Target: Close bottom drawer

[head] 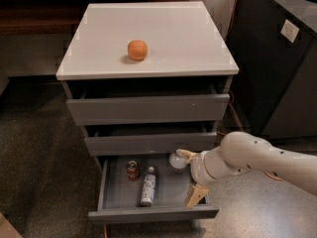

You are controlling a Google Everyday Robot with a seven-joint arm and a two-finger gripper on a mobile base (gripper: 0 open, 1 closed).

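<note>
The bottom drawer [153, 214] of the white-topped grey cabinet [148, 38] is pulled out, showing its shallow grey tray. In it lie a small can [132, 169], a clear bottle [147, 185] and a white round object [176, 160]. My gripper [185, 178] hangs over the right side of the tray, open and empty. One tan finger [185, 153] is beside the white object. The other finger [196, 196] is near the drawer's front right corner. My white arm [257, 157] comes in from the right.
An orange [137, 49] sits on the cabinet top. The top drawer [148, 108] and middle drawer [151, 144] stand slightly ajar. A dark cabinet [277, 68] stands to the right, with an orange cable along the wall. The floor is speckled.
</note>
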